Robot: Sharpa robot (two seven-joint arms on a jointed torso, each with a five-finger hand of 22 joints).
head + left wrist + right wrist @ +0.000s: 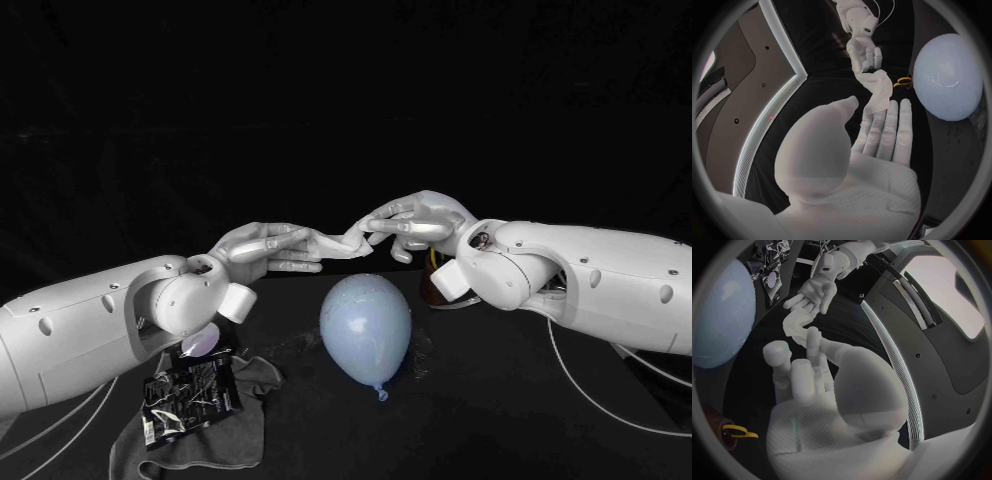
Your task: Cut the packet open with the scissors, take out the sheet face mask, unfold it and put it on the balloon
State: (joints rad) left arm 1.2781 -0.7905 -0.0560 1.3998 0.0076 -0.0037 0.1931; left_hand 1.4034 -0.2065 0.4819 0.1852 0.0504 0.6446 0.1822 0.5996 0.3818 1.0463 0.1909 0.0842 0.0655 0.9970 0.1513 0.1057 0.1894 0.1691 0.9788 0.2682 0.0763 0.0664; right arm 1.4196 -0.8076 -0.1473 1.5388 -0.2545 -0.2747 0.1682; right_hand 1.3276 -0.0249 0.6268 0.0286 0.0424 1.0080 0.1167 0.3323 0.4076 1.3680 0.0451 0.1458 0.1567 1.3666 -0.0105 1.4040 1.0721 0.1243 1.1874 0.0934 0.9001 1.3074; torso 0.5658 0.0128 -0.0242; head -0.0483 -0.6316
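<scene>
A twisted white sheet face mask (346, 243) (878, 90) (797, 325) stretches between my two hands above the table. My left hand (267, 250) (873, 145) (820, 290) holds one end at its fingertips. At the other end, my right hand (418, 222) (811, 375) (864, 52) pinches the mask with curled fingers. The pale blue balloon (365, 325) (948, 75) (723, 315) lies on the table just below the mask, knot toward me. The cut foil packet (191, 390) lies on a dark cloth under my left arm. The yellow-handled scissors (904, 81) (736, 431) stand in a brown cup right of the balloon, under my right wrist.
A dark grey cloth (245, 420) covers the table's near left, beside the balloon. A small shiny round piece (202, 343) sits at the cloth's far edge, close to my left wrist. White cables (606, 390) trail from my right arm across the table.
</scene>
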